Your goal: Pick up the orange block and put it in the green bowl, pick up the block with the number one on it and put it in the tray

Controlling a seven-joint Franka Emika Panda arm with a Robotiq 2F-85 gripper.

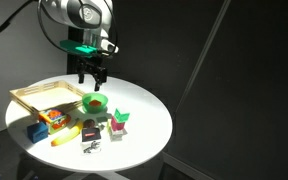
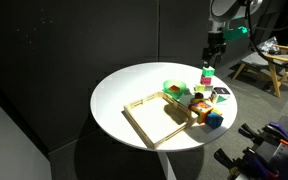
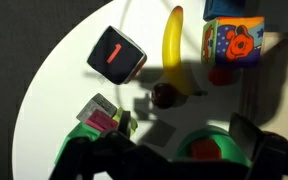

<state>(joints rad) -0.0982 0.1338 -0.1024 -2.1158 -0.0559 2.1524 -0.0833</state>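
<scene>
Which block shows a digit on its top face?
The black block with a red one on top; the multicoloured block and the pink-and-green block are brightly coloured.

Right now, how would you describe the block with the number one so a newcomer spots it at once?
On the round white table, find the yellow banana. The block with the number one sits on the banana's side away from the multicoloured block, near the table's edge. It is the only dark, almost black cube, with a red 1 on its top face.
</scene>
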